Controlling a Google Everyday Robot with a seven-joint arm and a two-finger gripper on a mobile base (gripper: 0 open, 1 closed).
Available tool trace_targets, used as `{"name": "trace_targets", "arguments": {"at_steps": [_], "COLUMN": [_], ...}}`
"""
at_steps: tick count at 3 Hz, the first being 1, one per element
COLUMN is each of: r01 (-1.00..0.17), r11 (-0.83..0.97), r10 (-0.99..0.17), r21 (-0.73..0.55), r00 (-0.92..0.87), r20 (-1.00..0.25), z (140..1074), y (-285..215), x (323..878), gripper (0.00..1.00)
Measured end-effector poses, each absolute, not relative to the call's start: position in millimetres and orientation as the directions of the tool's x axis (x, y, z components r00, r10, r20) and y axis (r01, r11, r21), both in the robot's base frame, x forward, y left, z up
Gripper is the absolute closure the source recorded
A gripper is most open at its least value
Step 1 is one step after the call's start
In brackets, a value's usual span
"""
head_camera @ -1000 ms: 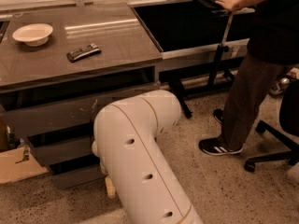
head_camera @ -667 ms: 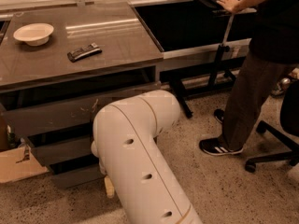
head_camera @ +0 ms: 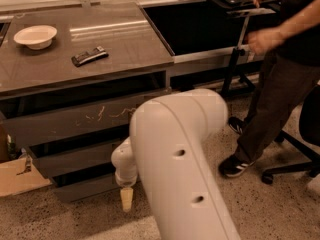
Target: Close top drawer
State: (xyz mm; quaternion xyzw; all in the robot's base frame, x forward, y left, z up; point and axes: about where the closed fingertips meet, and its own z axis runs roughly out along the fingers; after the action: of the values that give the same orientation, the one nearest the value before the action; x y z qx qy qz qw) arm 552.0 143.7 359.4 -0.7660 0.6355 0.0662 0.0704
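The top drawer is the wide grey-brown front with pale squiggly scratches, just under the counter. It stands pulled out, with a dark gap above it. My white arm bends in front of the drawers' right end. My gripper hangs low near the floor, in front of the bottom drawer and below the top drawer. Its tan tip shows, and it touches nothing that I can see.
Two narrower grey drawers sit below, stepped outward. On the counter lie a white bowl and a dark remote. A person stands right by a laptop stand. A cardboard box sits at left, and an office chair base at right.
My arm has shifted slightly to the right. The person's hand has dropped from the laptop to beside the stand. The drawer has not visibly moved.
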Motion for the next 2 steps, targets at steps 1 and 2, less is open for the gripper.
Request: {"name": "trace_targets", "arguments": {"at_steps": [1, 2], "r01": [-0.979, -0.974], "r11": [-0.174, -0.148], "r10": [-0.952, -0.948], "r21": [-0.108, -0.173], "r00": [0.195, 0.19], "r20": [-0.237, -0.255], "z": [396, 430], "y": [116, 86], "x": [542, 535], "gripper": [0.0, 0.0]}}
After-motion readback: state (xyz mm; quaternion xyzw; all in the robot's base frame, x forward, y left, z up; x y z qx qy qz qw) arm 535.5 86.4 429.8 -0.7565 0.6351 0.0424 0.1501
